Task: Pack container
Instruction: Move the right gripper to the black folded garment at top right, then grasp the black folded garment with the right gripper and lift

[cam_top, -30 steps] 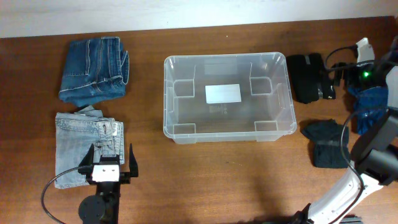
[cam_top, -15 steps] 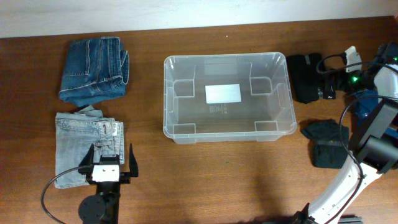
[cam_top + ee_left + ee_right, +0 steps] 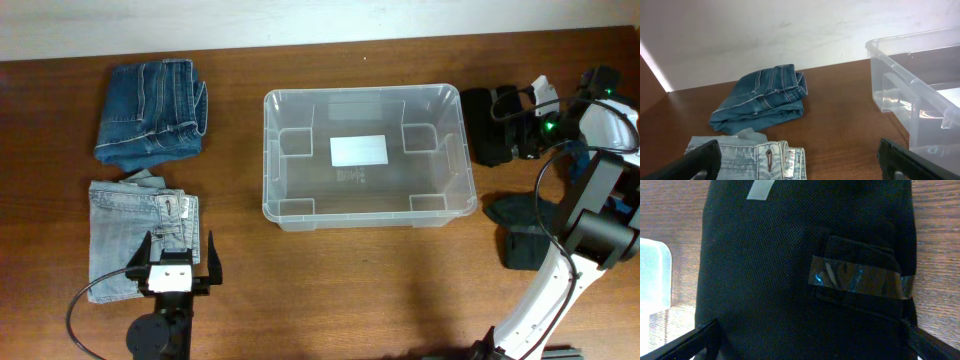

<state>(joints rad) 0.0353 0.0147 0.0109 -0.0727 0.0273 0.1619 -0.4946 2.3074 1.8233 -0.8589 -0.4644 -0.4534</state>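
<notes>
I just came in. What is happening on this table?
Two robot arms are packing clothes into the clear container, which is empty so far. The right gripper hangs over a black folded garment beside it, fingers open. The left gripper hovers open above the light jeans; the dark jeans lie untouched.

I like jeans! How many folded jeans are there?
2: dark blue folded denim jeans, back left; light blue folded denim jeans, front left. Others may hide under the right arm.

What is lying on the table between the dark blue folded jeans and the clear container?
Nothing: between the dark blue jeans and the container there is only bare wooden table, as the overhead view shows.
</notes>
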